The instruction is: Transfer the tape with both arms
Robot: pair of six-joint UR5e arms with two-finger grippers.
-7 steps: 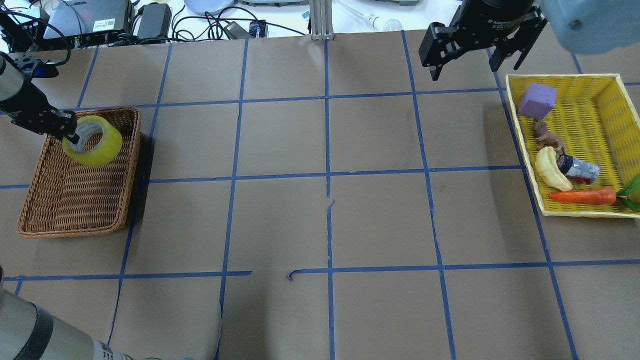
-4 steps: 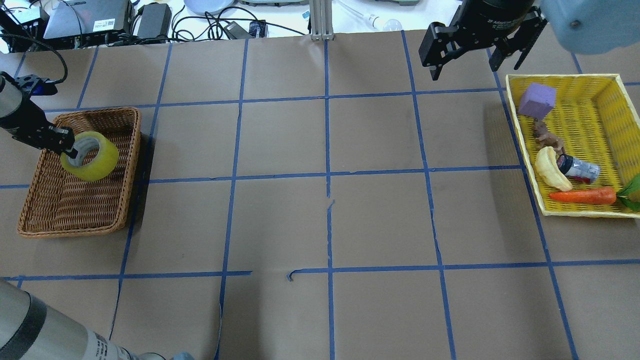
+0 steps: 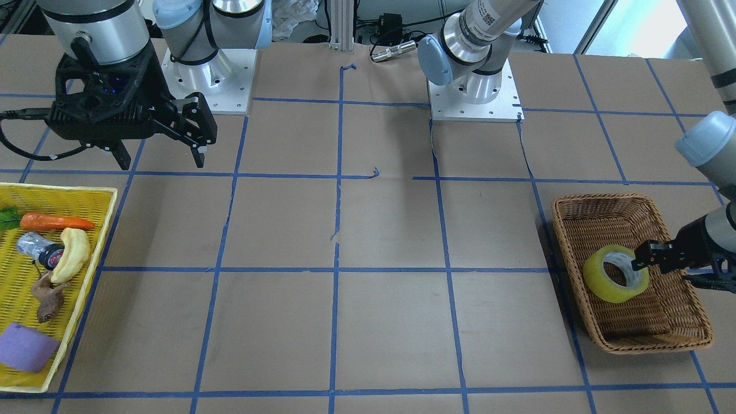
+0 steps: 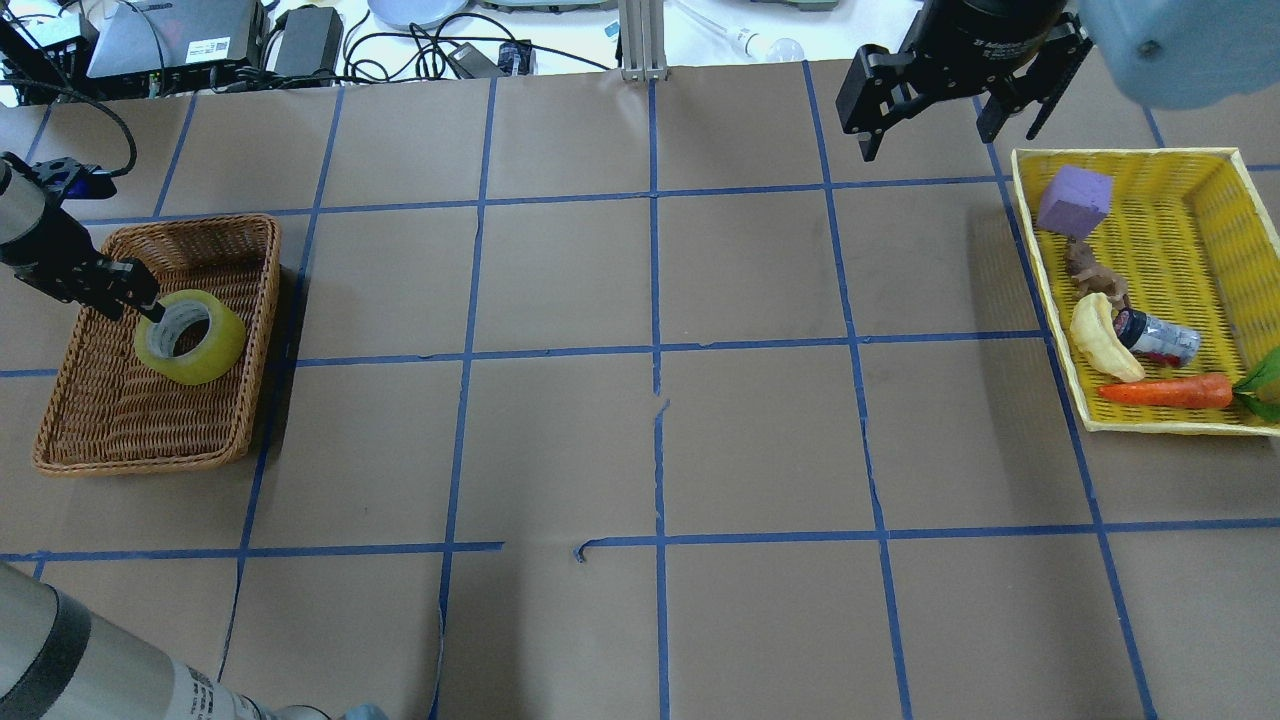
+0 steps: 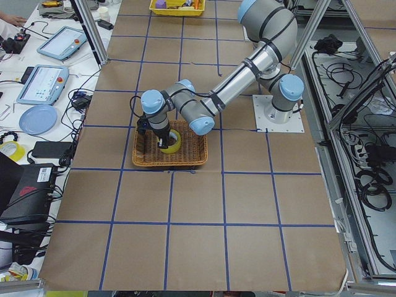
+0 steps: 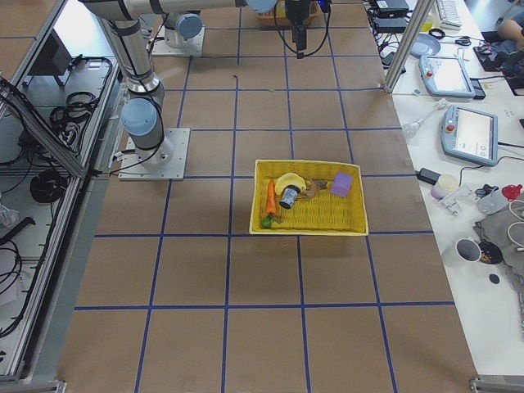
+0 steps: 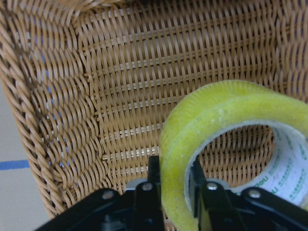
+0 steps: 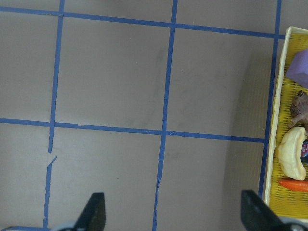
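Note:
The yellow tape roll (image 4: pixel 190 338) is inside the brown wicker basket (image 4: pixel 100 455) at the table's left, lying flat on the basket floor. My left gripper (image 4: pixel 145 305) is opening around the roll's wall, one finger inside the core and one outside. The left wrist view shows the tape (image 7: pixel 226 115) loose between the fingers (image 7: pixel 153 173) over the weave. It also shows in the front view (image 3: pixel 615 273) and the exterior left view (image 5: pixel 168 141). My right gripper (image 4: pixel 930 130) is open and empty, hanging above the table near the yellow basket.
The yellow plastic basket (image 4: pixel 1120 152) at the right holds a purple block (image 4: pixel 1075 200), a banana, a carrot (image 4: pixel 1165 392), a small can and a brown figure. Cables and devices lie beyond the table's far edge.
My left gripper has carried the tape down and toward the robot's side, from above the basket's far end to low inside the basket. The right arm has not moved.

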